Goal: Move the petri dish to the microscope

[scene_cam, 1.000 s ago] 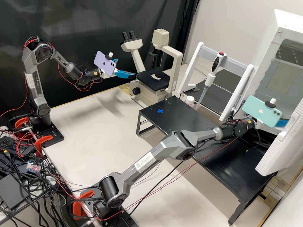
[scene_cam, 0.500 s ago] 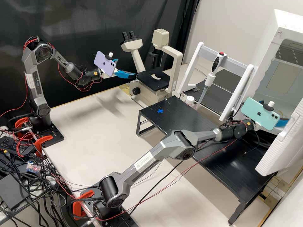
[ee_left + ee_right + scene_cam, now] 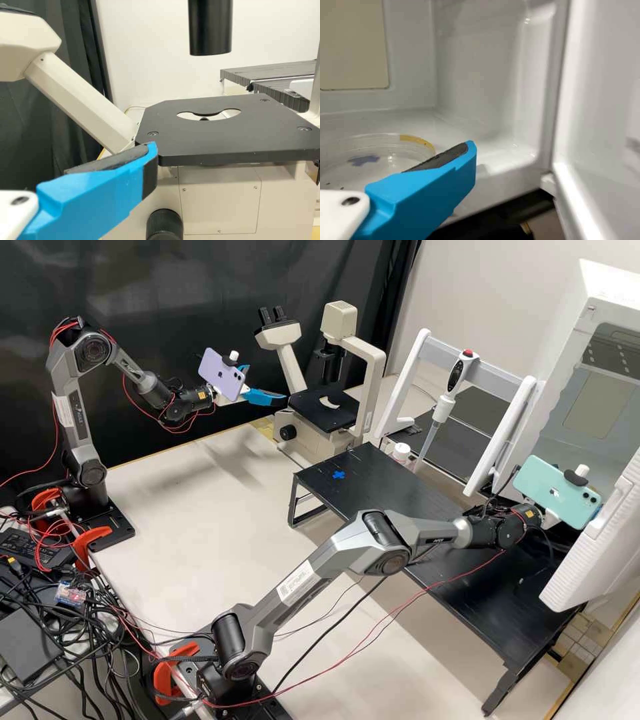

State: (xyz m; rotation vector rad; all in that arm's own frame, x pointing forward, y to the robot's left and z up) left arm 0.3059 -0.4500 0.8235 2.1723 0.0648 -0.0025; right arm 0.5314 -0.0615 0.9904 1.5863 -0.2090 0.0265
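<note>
Petri dish [image 3: 375, 147] is seen at the right gripper, just inside the cabinet [image 3: 603, 303], with a yellow band [image 3: 417, 140] on its rim. It is judged to be light and thin-walled, of clear plastic or glass: stiff, but easily cracked or marked if pinched hard. Its smooth side may be slippery, and whether a loose lid is fitted cannot be told.

Within the cabinet, the right fingers [image 3: 427, 190] are at the dish, and whether it is touched by the dark pad cannot be made out. The hold is best taken low on opposite sides, across the full width, so that the base is gripped and tilting is avoided. Only gentle pressure should be needed.

Well apart from the cabinet, the left fingers [image 3: 265, 397] are parted, with nothing held, near the microscope [image 3: 327, 410], where the dish is to be placed level.
</note>
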